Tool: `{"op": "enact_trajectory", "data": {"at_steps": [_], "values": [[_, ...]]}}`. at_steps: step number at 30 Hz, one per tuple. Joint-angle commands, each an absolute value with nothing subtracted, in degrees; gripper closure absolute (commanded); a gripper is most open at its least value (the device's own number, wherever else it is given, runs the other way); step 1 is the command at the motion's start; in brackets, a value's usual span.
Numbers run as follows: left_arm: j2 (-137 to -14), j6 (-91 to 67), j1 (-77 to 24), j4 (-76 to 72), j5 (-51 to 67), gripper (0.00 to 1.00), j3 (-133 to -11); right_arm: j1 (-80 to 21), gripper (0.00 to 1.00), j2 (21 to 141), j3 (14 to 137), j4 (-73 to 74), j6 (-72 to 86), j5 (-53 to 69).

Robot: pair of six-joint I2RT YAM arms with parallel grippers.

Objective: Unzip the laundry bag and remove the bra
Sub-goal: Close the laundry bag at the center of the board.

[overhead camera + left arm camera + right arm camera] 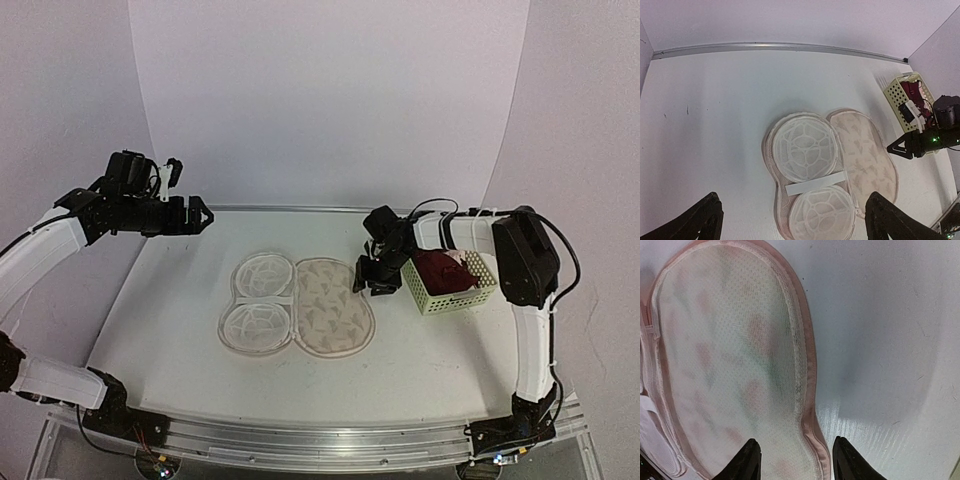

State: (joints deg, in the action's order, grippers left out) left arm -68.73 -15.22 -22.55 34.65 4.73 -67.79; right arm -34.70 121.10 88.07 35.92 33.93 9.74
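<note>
The laundry bag [322,308] lies unzipped and spread flat mid-table. Its patterned half is on the right and its pale half with two white mesh domes [257,300] is on the left. The dark maroon bra [440,270] sits bunched in the pale green basket [455,297] at the right. My right gripper [368,280] hovers open between the basket and the bag's right edge. In the right wrist view its fingers [795,442] straddle the bag's pink rim [810,370] and hold nothing. My left gripper [200,214] hangs high at the left, open and empty, off to the side of the bag [865,155].
The basket [895,95] stands close to the right arm's wrist. A metal rail [775,46] marks the table's far edge, with a white backdrop behind it. White tabletop [170,300] stretches left of the bag.
</note>
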Motion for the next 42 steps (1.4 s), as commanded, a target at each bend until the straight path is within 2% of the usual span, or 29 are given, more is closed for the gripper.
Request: {"op": "enact_trajectory", "data": {"at_steps": [1,15,24,29,35,42], "values": [[-68.8,-15.2,-22.3,34.4,4.3,0.00,-70.1,-34.9,0.51,122.4,88.1,33.6,34.5,10.4],[-68.8,-15.0,-22.3,34.5,3.8,0.00,-70.3,-35.2,0.59,124.5,88.5,32.7,34.2,11.3],[-69.1,-15.0,-22.3,34.5,3.7,0.00,-70.2,-36.3,0.68,125.0,87.6,32.8,33.3,9.5],[-69.1,-14.9,-22.3,34.5,3.7,0.00,-70.1,-36.5,0.78,125.6,87.1,33.0,32.9,7.9],[-69.1,-14.9,-22.3,34.5,3.6,0.00,-70.1,-36.9,1.00,125.8,87.1,33.8,32.0,5.9],[-69.3,-14.9,-22.3,34.5,3.6,0.00,-70.4,-37.2,1.00,123.0,87.6,34.4,30.2,5.1]]}}
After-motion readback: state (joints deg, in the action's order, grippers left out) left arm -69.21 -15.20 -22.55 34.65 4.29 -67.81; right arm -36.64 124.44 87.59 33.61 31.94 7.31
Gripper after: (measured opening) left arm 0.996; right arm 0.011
